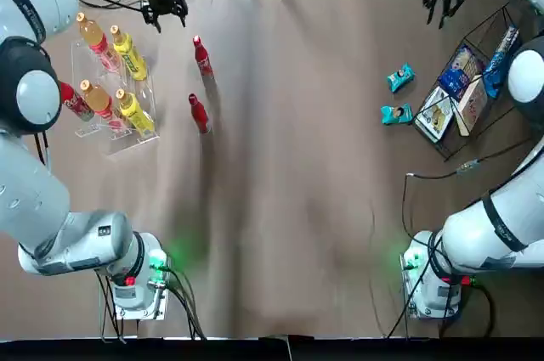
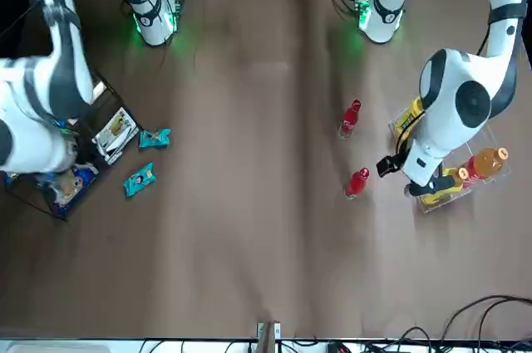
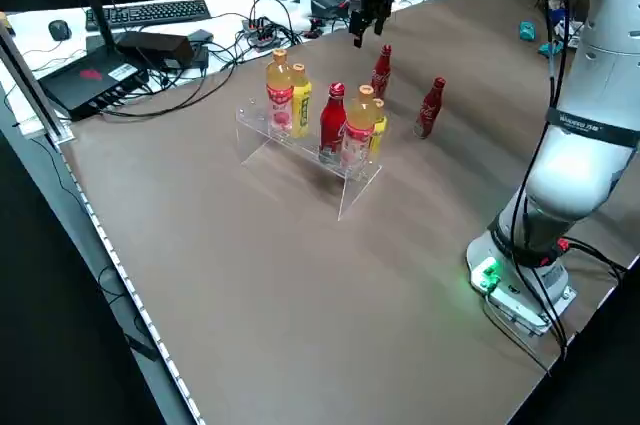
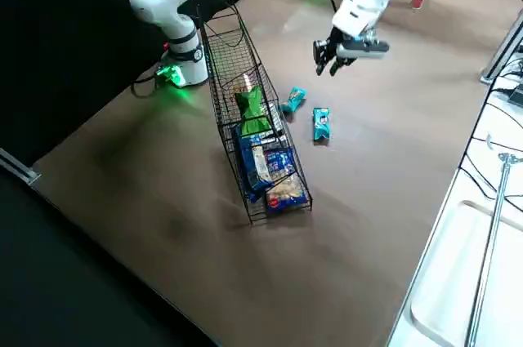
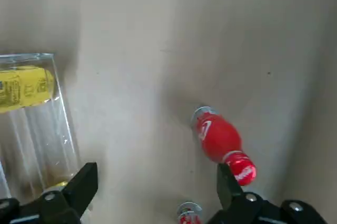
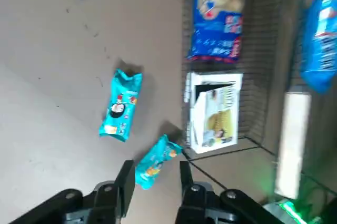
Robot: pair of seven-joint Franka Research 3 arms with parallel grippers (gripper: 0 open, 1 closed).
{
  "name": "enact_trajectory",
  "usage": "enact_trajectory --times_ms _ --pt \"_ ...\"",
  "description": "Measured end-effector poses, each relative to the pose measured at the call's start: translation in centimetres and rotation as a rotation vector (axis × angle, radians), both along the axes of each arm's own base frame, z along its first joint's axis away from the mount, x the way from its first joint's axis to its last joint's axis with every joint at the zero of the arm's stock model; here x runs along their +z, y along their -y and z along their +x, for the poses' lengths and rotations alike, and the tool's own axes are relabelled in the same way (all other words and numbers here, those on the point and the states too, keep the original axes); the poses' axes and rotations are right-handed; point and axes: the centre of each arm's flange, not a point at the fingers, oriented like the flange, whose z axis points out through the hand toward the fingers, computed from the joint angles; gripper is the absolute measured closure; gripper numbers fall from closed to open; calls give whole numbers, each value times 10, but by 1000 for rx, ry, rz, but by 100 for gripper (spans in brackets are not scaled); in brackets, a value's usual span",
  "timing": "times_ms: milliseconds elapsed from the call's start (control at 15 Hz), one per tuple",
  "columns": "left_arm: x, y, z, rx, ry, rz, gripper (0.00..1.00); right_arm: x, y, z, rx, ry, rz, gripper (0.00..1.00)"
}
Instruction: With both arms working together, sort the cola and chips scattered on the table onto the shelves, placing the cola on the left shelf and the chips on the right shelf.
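While one cola (image 3: 333, 120) already stands in the clear left shelf (image 3: 358, 190), between orange and yellow bottles, two red bottles (image 1: 202, 57) (image 1: 199, 114) stand upright on the tabletop (image 1: 280, 208), just to its right. Across the tabletop, two teal-blue bags (image 1: 399, 77) (image 1: 396, 114) lie near the black mesh right shelf (image 4: 219, 61), which already holds the green bag (image 4: 254, 110) among larger blue-and-white packets (image 4: 286, 177).

The left end effector (image 1: 163, 6) hangs toward the far edge near the clear shelf, open and empty. The right end effector (image 1: 442, 2) is beyond the teal bags, also open and empty.

The step in hand looks like the approach to these pieces. Each bottle would best be gripped squarely around its body and kept upright, clear of its neighbour; each bag wants a light pinch, then a lift above the mesh rim.
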Motion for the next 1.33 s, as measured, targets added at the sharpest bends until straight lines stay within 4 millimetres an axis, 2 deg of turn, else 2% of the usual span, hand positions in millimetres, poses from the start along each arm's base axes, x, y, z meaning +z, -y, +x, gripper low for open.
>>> enact_trajectory --times_ms 333,467,600,667,800,1067,1333 --pt "-8 34 3 9 -7 -13 0 -107 -19 1 7 -7 30 59" --pt "-14 57 5 8 -13 -22 0 -150 -32 -2 2 31 37 57" --pt "-18 83 8 9 -4 -9 1 -180 -41 -5 -12 43 34 56" --pt "-19 92 10 7 8 10 1 -188 -42 -6 -14 40 34 55" --pt "-27 101 14 -10 26 55 1 -192 -41 -6 -17 38 33 52" --pt "-52 95 21 -19 8 84 5 -192 -36 -5 -24 41 29 52" --pt "-61 93 23 -10 1 83 12 -197 -32 0 -27 79 32 52"
